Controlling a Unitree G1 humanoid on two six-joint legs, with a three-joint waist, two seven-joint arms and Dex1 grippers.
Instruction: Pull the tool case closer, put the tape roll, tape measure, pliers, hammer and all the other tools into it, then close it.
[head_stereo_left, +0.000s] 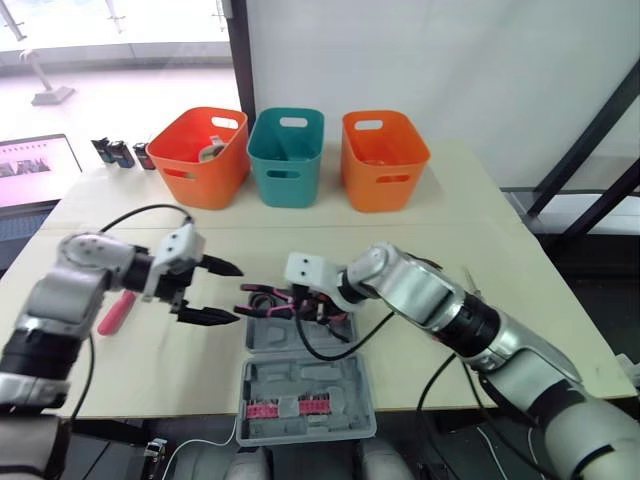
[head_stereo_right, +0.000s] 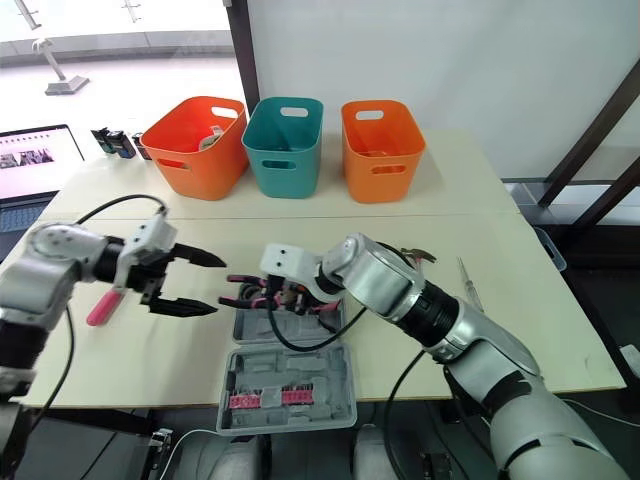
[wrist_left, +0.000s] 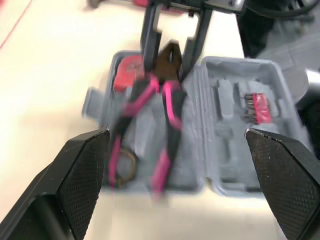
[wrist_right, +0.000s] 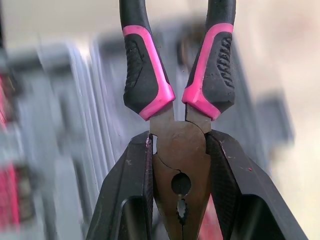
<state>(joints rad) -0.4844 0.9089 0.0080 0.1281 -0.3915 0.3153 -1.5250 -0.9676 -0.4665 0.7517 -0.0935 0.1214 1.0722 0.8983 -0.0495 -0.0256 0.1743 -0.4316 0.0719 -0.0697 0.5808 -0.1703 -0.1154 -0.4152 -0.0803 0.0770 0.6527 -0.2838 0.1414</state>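
I see the pliers (wrist_right: 177, 135) clamped by their metal head between the two fingers of the right gripper (wrist_left: 169, 60), which is closed tight on them. The black and pink handles point away from this gripper, toward the left gripper (head_stereo_left: 235, 294). Just under the right gripper the grey tool case (head_stereo_left: 340, 380) lies open and flat on the table (head_stereo_left: 500, 300). The pliers are over the half farther from the robot, but I cannot tell if they touch it. In the nearer half, below the right gripper, there is a row of pink bits (head_stereo_left: 290, 408). The left gripper hangs just beside the case with its fingers spread wide and nothing between them. Behind it, next to its forearm, a pink-handled tool (head_stereo_left: 115, 312) lies on the table; which tool it is I cannot tell. Well beyond both grippers, three bins stand in a row at the far side: an orange bin (head_stereo_left: 203, 155), a teal bin (head_stereo_left: 286, 155) and a second orange bin (head_stereo_left: 383, 158). Far out on the left gripper's side is a laptop (head_stereo_left: 35, 165), and the writing on its screen is too small to read.
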